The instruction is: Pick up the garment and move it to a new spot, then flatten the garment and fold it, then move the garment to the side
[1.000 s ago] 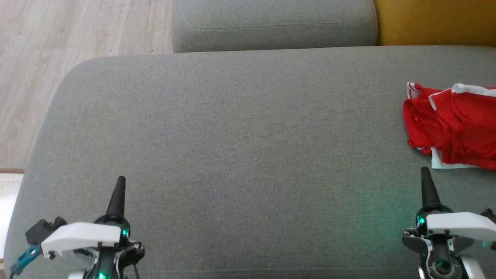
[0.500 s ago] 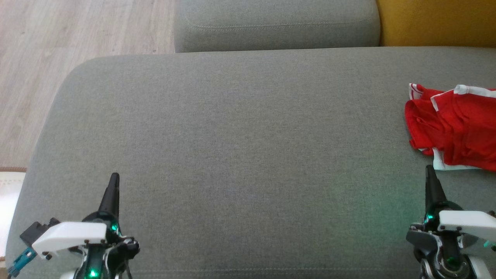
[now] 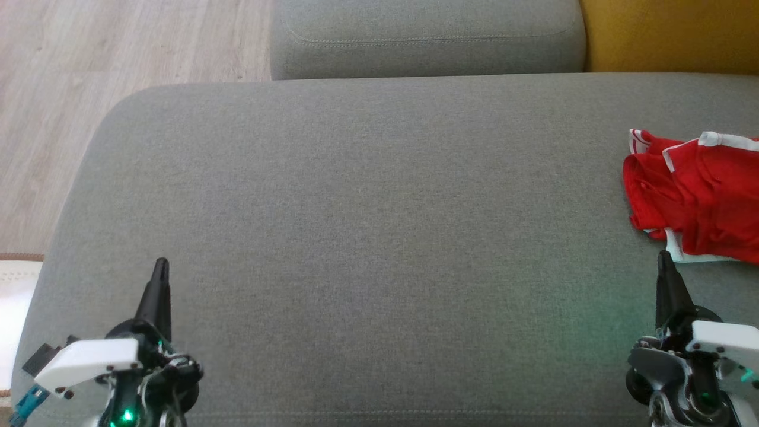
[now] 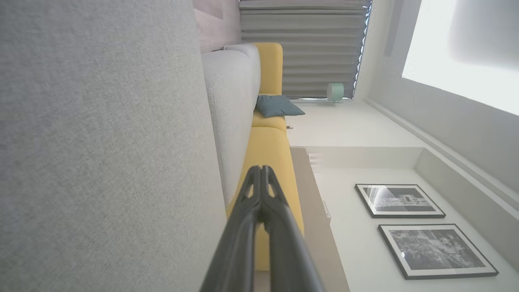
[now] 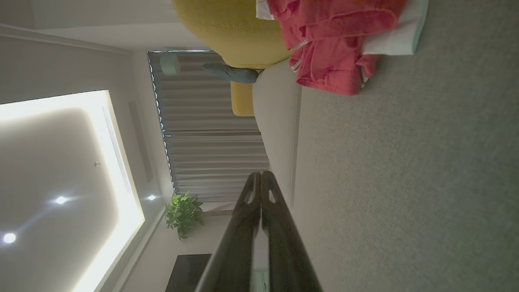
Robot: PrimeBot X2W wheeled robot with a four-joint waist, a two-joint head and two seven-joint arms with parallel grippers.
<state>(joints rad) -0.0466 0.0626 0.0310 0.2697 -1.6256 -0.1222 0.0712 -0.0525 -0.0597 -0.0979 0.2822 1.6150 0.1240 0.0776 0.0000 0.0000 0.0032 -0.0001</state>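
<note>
Your grey sofa seat (image 3: pixel 379 196) carries the red garment (image 3: pixel 699 196), loosely bunched at its right edge. That fits a heap awaiting pickup or one set aside, so commit to neither. The left gripper (image 3: pixel 160 270) and right gripper (image 3: pixel 664 264) are pressed together and empty. The upholstery is even, with wood floor (image 3: pixel 118 47) on the left.

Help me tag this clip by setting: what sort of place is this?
Probably a home living room. The work surface is a grey sofa seat beside a yellow section; framed pictures hang on the wall, and a potted plant stands by drawn blinds.
</note>
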